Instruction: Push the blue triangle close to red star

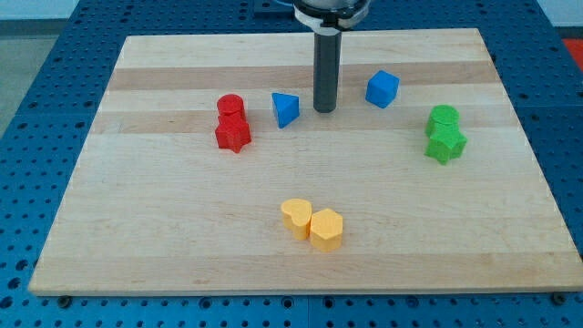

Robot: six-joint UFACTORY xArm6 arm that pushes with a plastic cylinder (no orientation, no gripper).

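The blue triangle point(285, 109) lies on the wooden board left of centre, toward the view's top. The red star point(232, 135) lies to its left and slightly lower, a small gap apart. A red cylinder point(230, 107) touches the star's top side. My tip point(324, 109) rests on the board just to the right of the blue triangle, with a narrow gap between them.
A blue cube point(383, 88) lies right of my tip. A green cylinder point(444, 117) and a green star point(445, 143) touch at the view's right. A yellow heart point(296, 218) and a yellow hexagon point(326, 229) touch near the bottom centre. The board's point(137, 237) edges border a blue pegboard.
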